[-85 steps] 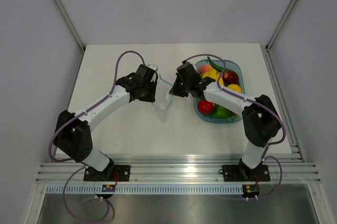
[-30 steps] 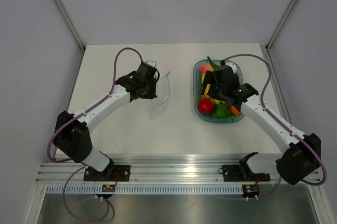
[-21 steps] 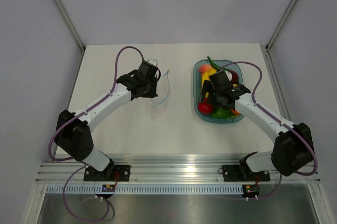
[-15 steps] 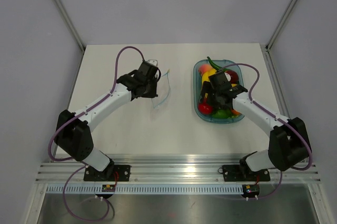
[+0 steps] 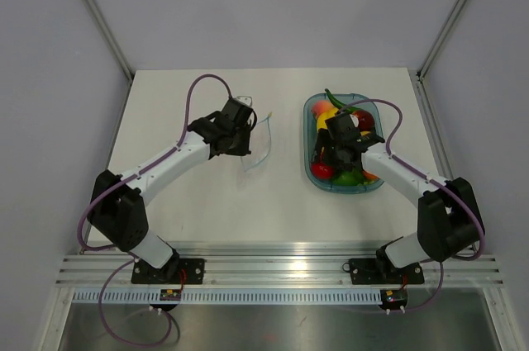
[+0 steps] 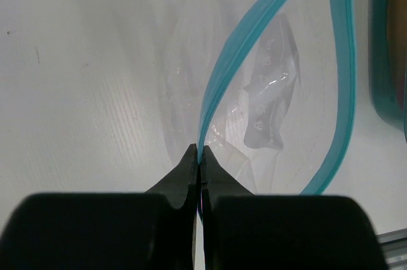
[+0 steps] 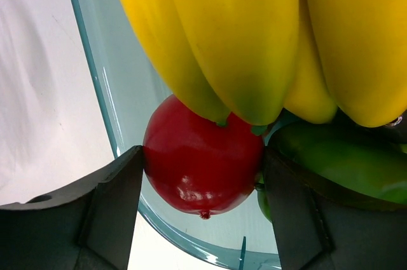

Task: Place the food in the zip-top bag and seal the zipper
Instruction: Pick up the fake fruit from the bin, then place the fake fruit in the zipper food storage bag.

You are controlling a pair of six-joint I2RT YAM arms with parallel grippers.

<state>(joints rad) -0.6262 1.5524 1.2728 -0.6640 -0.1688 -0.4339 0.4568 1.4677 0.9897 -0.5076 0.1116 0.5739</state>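
Top view: your left gripper sits left of centre at the limp clear zip-top bag, which hangs from it above the matte white table. Your right gripper is down in the blue-tinted oval tray at right, by the red fruit.

Left wrist: jaws pressed together at bottom centre, pinching the thin teal zipper. The strip loops up and right. The bag film is crinkly and glossy.

Right wrist: the glossy round red fruit sits centre frame, tucked under smooth yellow bananas, with a green pepper at right. Jaws are spread wide, one dark finger at each side of the fruit. You can't tell if they squeeze it yet.
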